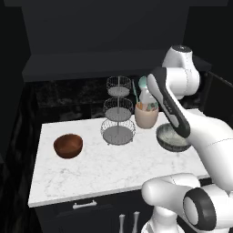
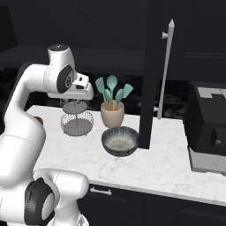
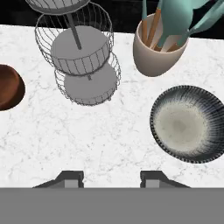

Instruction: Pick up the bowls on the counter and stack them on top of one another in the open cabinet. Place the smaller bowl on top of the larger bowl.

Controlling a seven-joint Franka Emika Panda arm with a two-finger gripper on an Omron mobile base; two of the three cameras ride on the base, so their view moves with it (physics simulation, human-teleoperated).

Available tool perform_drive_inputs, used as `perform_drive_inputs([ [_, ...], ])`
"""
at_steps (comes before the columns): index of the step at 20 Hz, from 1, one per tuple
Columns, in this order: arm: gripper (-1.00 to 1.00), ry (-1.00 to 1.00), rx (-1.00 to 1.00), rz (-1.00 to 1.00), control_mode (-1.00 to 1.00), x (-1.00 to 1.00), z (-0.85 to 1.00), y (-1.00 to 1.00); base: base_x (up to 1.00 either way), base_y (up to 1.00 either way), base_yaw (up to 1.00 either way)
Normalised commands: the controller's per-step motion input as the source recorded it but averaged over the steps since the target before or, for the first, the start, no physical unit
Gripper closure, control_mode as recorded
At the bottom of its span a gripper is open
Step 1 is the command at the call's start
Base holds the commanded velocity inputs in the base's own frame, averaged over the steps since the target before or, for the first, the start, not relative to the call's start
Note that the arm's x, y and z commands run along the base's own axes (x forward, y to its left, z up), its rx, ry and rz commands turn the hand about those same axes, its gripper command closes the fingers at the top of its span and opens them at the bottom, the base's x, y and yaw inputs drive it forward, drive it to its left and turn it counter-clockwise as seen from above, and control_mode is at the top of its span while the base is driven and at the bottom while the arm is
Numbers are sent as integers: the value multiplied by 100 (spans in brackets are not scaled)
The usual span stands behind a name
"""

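Gripper [image 3: 111, 178] poised open-fingered above counter [image 3: 87, 140], between brown bowl [image 3: 8, 86] and grey-green bowl [image 3: 189, 124].

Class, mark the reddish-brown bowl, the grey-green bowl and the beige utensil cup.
glossy reddish-brown round bowl [image 1: 68, 145], left base view, inner hollow.
wide grey-green mottled bowl [image 3: 189, 123], hand view, pale centre.
beige utensil cup [image 2: 112, 114], right base view, outer wall.

Upper left of my hand view: a 3-tier wire basket stand [image 3: 81, 52]; upper right, a beige utensil cup [image 3: 158, 54] holding teal spatulas [image 3: 183, 15].
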Motion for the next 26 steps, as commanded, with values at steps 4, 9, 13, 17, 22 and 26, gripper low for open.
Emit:
perform_drive_inputs([
  [4,-100,12,0,-5,-100,-12,-19,28,0,0,0],
  [9,-100,14,3,-10,-100,-50,-45,81,0,0,0],
  [13,-100,16,22,-18,-100,0,-74,100,0,0,0],
  [17,-100,6,27,-19,-100,6,-87,91,0,0,0],
  [22,-100,6,9,-12,-100,7,-56,86,0,0,0],
  [26,-100,5,1,-13,-100,23,-37,73,0,0,0],
])
